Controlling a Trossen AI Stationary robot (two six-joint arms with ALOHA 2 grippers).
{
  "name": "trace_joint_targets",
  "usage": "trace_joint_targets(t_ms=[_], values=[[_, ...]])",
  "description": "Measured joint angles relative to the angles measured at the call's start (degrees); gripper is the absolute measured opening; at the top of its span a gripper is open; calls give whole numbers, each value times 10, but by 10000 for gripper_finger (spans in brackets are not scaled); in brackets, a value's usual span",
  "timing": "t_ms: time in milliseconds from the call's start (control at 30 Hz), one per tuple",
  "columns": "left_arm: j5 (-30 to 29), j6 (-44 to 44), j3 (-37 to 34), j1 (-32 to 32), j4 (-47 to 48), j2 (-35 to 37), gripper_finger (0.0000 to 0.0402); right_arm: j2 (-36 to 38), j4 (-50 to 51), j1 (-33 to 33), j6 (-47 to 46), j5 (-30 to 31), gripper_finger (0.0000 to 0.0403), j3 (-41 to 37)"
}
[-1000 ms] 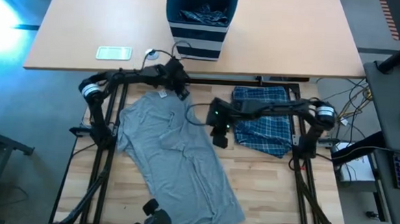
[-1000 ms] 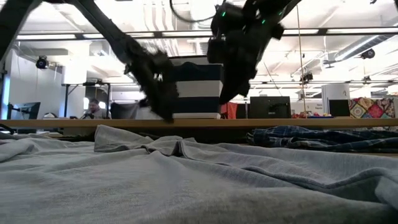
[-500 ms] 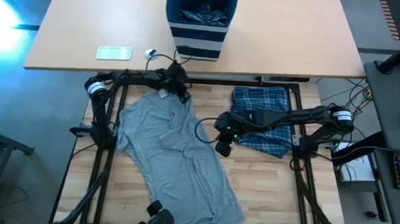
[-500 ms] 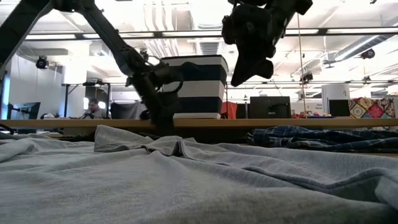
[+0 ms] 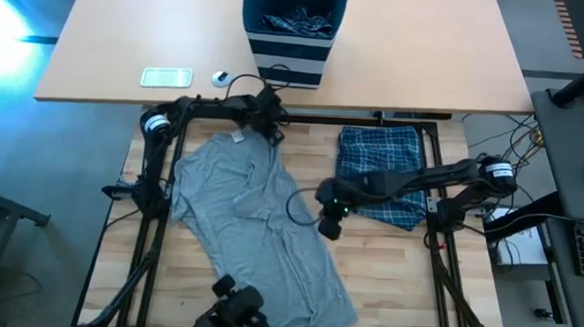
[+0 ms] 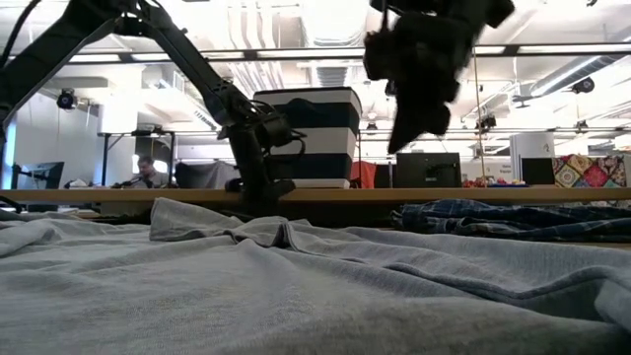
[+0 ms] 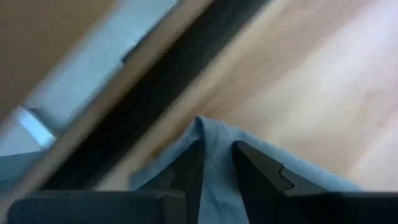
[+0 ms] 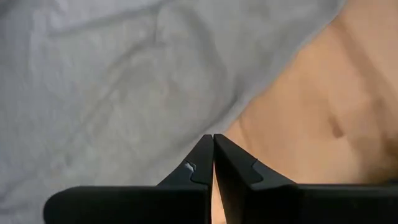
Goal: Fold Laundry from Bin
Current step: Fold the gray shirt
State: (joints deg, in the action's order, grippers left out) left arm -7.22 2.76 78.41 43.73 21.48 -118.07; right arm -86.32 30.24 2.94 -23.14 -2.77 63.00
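Note:
A grey T-shirt (image 5: pixel 259 222) lies spread out on the wooden table (image 5: pixel 396 279), its length running from the far left to the near right. My left gripper (image 5: pixel 271 132) is at the shirt's far end and is shut on its cloth (image 7: pixel 214 158). My right gripper (image 5: pixel 329 226) hangs shut and empty above the shirt's right edge, high in the low view (image 6: pixel 414 123). A folded blue plaid garment (image 5: pixel 382 173) lies on the table's right. The striped navy bin (image 5: pixel 292 28) stands on the tan table beyond, with dark laundry (image 5: pixel 297 24) inside. My left gripper pinches a raised bit of the shirt's far edge (image 7: pixel 200 127) between its two fingers (image 7: pixel 249 168). The fingers slant down from the table's left. One layer or a fold, I cannot tell. The rest of the shirt lies slack on the table.
The tan table (image 5: pixel 428 60) beyond the dark gap also carries a flat clear object (image 5: pixel 166 77) and a small round thing (image 5: pixel 219 78). Bare wood shows near the table's right and front edges. Desks and a screen stand in the room behind (image 6: pixel 424 168).
My left gripper has sunk toward the table at the shirt's far end and shifted slightly right, still shut on the cloth. My right gripper, still shut, has moved toward the near edge above the shirt's right edge and rolled about its own line.

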Motion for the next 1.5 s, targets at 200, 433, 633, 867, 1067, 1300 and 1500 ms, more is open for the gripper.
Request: trace_joint_targets(t_ms=[200,433,633,867,1067,1300,1500], values=[[-13,23,1,4,-4,-1,76,0,-90,78,30,-35,9,-78],[-19,34,-8,4,-9,0,76,0,-122,175,36,-14,9,-85],[-18,35,-5,4,-1,0,76,-16,-128,278,-51,-18,9,-75],[-18,40,-4,4,4,0,76,-91,-162,379,-196,19,9,-79],[-31,47,4,5,12,-1,76,-153,-201,420,-286,16,9,-71],[-36,53,22,11,21,-2,76,-146,-188,455,-346,13,9,-70],[-19,57,78,13,84,6,76,-87,-155,419,-303,20,9,-65]])
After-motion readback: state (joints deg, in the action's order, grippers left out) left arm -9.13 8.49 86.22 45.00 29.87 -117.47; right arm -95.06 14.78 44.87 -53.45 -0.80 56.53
